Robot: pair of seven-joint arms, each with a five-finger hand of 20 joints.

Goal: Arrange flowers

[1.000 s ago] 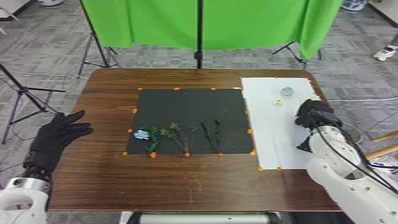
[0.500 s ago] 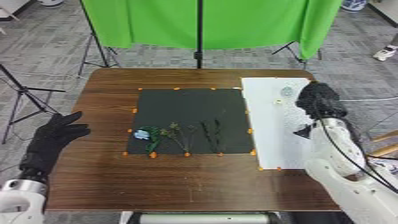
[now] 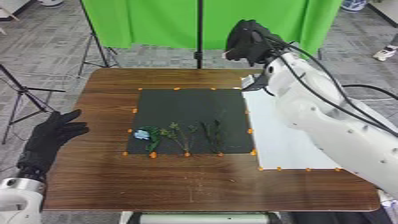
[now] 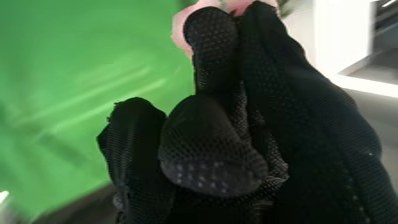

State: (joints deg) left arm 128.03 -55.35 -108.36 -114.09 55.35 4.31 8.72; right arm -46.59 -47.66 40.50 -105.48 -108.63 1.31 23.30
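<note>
Right, prob. the carrying step: the right hand (image 3: 247, 42) is by the table's far edge, against the green backdrop (image 3: 147, 27), w/ a pink flower (image 4: 180, 31) at its fingertips. Fingers are curled in w/ the bloom pinched at their tips; exact grip pts are hidden, can't tell. Left hand (image 3: 55, 132) is off at the table's left side, fingers loose & extended, nothing in them.

Next move, IMO: bring the bloom over the black mat (image 3: 187, 107), get it low by the blue flower (image 3: 141, 134) & green sprigs (image 3: 174, 128) laid along the near part, then let go gently. Arrangement looks only part done; white sheet (image 3: 282, 152) lies to the right.

As for looks: the bloom's pale pink, soft-edged, petals peeking out around the glove, w/ a bit of greenery (image 4: 286, 6) just beside. Full shape & stem are hidden, so tilt's n/a.
</note>
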